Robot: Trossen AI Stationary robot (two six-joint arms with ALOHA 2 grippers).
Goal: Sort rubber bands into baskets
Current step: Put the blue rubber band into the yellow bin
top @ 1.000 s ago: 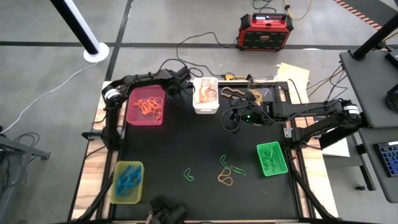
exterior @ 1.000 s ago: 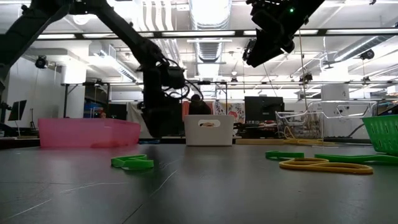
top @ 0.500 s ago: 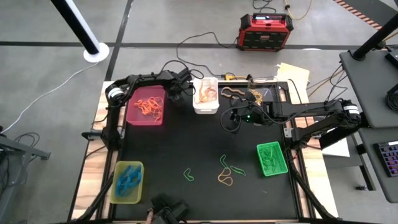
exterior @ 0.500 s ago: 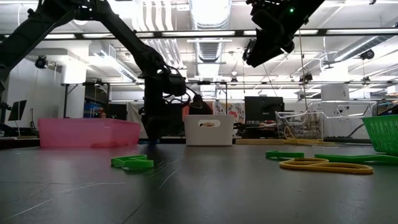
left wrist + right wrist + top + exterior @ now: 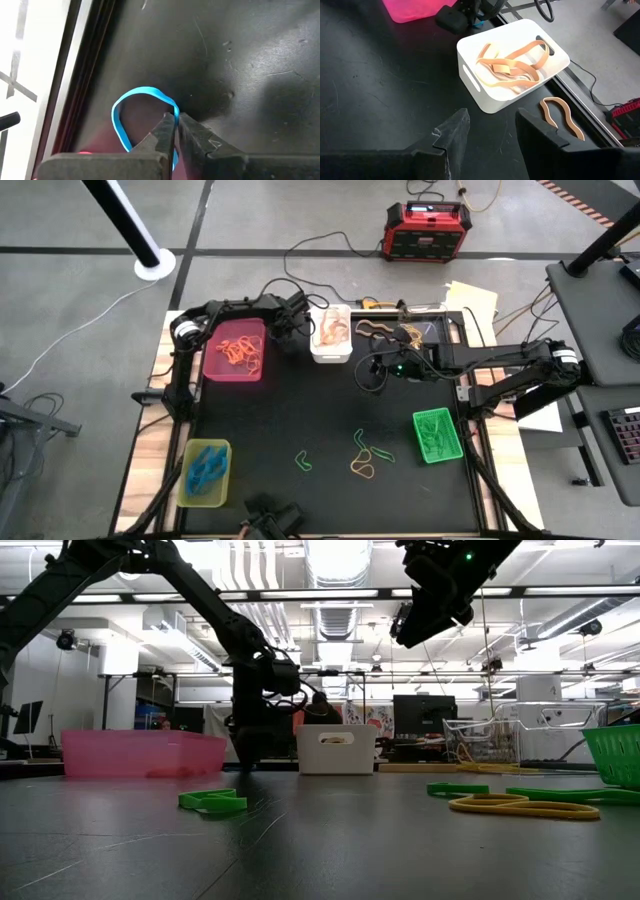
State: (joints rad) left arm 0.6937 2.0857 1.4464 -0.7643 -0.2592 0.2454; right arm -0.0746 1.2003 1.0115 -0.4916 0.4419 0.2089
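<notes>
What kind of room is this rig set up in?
Probably a robotics lab or workshop: the low view shows open ceiling ducts and strip lights and monitors on benches; the high view shows a taped concrete floor and a red-and-black power box.

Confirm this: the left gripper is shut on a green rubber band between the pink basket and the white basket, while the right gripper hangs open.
Not quite: the band is blue, not green. The left wrist view shows the left gripper shut on a blue rubber band. The rest holds: it sits between the pink basket and the white basket, and the right gripper hangs open.
</notes>
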